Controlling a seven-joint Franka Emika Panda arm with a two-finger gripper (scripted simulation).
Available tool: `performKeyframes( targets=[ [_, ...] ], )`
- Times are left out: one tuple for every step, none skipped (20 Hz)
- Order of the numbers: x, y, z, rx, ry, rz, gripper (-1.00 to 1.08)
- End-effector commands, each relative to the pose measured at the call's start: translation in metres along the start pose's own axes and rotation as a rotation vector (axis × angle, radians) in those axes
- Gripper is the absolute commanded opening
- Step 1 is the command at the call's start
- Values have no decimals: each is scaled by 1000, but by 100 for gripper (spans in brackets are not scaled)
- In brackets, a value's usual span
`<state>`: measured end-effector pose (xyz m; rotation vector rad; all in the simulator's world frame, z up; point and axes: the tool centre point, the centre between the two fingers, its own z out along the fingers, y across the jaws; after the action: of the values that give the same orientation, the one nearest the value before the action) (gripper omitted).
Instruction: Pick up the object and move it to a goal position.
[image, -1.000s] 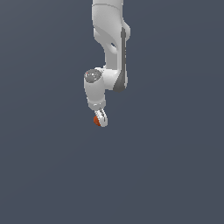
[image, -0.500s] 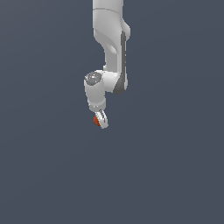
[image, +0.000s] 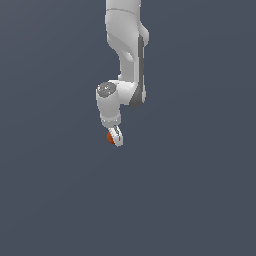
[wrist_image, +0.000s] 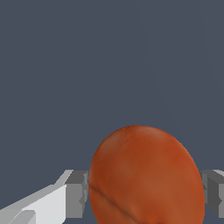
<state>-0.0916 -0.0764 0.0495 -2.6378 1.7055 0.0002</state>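
The object is a small orange-red ball (image: 109, 137), held at the tip of the white arm near the middle of the exterior view. My gripper (image: 113, 138) is shut on it. The wrist view shows the ball (wrist_image: 146, 177) large, squeezed between two grey pads (wrist_image: 78, 194), one on each side of it. In the exterior view one white finger covers part of the ball.
The white arm (image: 126, 55) comes down from the top of the exterior view to the gripper. Behind it lies only a plain dark grey-blue ground (image: 200, 190).
The arm has shifted very slightly, with the ball still between the fingers. The grip has not changed.
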Motion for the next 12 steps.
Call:
performKeyframes(
  targets=[
    [2,-1,-5,2,1,0,-100],
    [3,-2,-8,2,1,0,-100],
    [4,-2,-12,2,1,1,-100],
    [5,-2,-16,2,1,1,-100],
    [7,-3,-20,2,1,1,-100],
    [8,-3,-25,2,1,1,-100],
    [10,-4,-31,1,1,1,-100],
    [12,-5,-37,1,1,1,-100],
    [14,-5,-43,1,1,1,-100],
    [17,-6,-50,1,1,1,-100],
    [19,-7,-58,1,2,2,-100],
    [22,-8,-66,1,2,2,-100]
  ],
)
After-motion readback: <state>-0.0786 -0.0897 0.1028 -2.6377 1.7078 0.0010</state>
